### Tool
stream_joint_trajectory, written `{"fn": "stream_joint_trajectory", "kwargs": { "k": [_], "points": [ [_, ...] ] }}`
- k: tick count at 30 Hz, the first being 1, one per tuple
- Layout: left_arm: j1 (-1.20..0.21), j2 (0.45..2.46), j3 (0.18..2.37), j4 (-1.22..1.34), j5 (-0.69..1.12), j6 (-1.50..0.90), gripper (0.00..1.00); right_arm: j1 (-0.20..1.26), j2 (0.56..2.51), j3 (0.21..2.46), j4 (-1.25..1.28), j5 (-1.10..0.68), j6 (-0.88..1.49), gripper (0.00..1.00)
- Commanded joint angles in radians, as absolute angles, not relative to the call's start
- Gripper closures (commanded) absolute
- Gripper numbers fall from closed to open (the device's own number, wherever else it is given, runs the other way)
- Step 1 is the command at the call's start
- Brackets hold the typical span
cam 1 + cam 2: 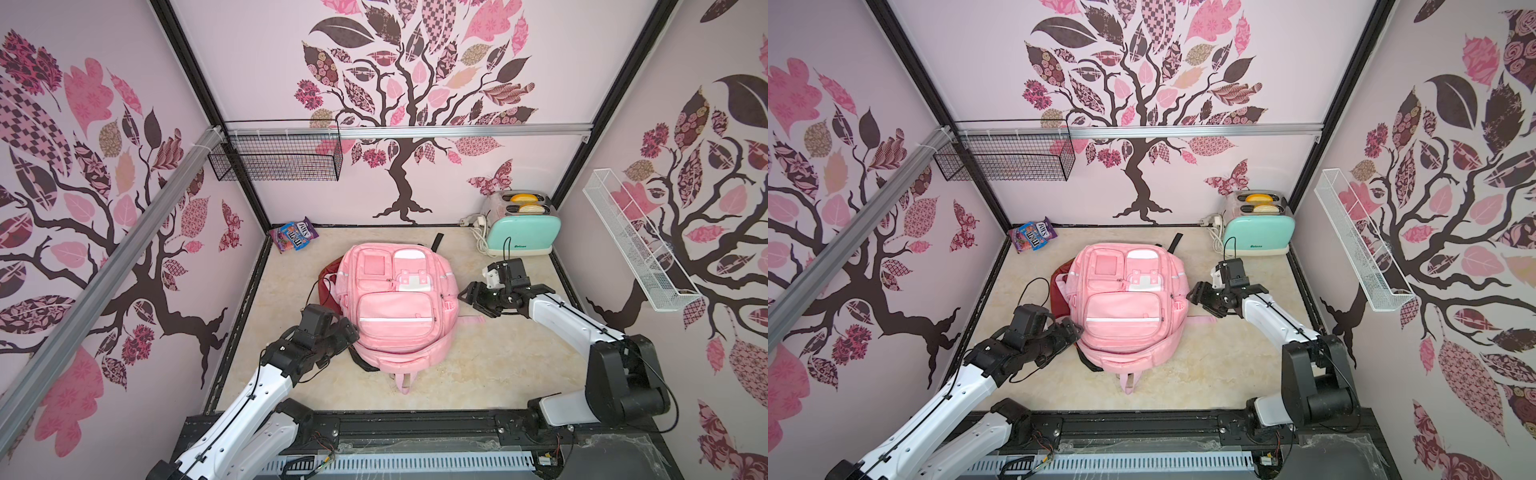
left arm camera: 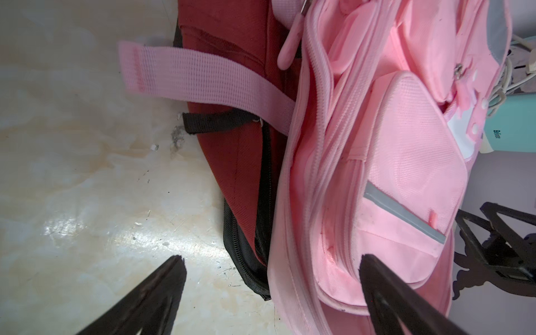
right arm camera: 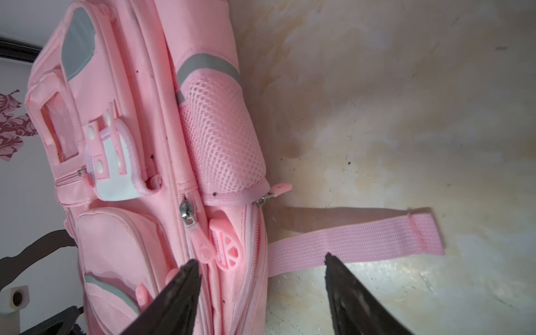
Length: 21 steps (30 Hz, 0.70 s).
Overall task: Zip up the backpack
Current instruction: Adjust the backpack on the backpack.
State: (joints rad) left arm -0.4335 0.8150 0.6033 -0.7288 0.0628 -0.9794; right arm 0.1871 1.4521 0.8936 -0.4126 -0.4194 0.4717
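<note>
A pink backpack [image 1: 399, 303] [image 1: 1125, 303] lies front-side up in the middle of a marble-patterned table [image 1: 498, 361], its top end toward the front edge, resting partly on a dark red bag [image 1: 328, 282] that peeks out along the side nearer the left arm. The left gripper [image 1: 348, 332] [image 2: 271, 261] sits low at that side of the pack with its jaws spread wide and nothing between them clamped; in the left wrist view one fingertip [image 2: 177, 262] shows over bare tabletop and the other over the pink front pocket. In the same view a pink zipper pull [image 2: 287, 52] hangs against the red bag, just beside a flat pink webbing strap [image 2: 203, 81] that lies across the red fabric. On the opposite side, the right gripper [image 1: 469, 297] [image 3: 261, 260] hovers just beside the backpack, likewise released and holding nothing, one finger above the pack's side seam and the other above a second pink strap [image 3: 356, 240] stretched out flat on the table. Close ahead of its fingertips, the right wrist view shows a metal zipper slider [image 3: 185, 214] with its pink tab [image 3: 203, 246], and a mesh side pocket [image 3: 220, 139] beyond. A mint-green toaster [image 1: 521, 232] with bread in its slots stands in the far corner behind the right arm, and a bag of M&M's [image 1: 293, 237] leans in the opposite far corner. A black wire basket [image 1: 278, 158] and a white wire rack [image 1: 636, 245] hang on the tree-patterned walls.
</note>
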Motion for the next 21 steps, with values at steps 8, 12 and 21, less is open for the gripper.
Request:
{"fn": "stream_joint_trajectory", "kwargs": {
  "k": [8, 12, 21],
  "points": [
    [-0.455, 0.863, 0.588, -0.63, 0.118, -1.012, 0.2, 0.184, 1.731, 1.153, -0.304, -0.427, 0.497, 0.31],
    [-0.462, 0.908, 0.589, -0.582, 0.141, -1.01, 0.37, 0.184, 1.823, 1.234, -0.28, -0.482, 0.494, 0.41],
    [-0.463, 1.043, 0.707, -0.549, 0.16, -0.97, 1.0, 0.184, 1.741, 1.191, -0.282, -0.561, 0.495, 1.0]
  ]
}}
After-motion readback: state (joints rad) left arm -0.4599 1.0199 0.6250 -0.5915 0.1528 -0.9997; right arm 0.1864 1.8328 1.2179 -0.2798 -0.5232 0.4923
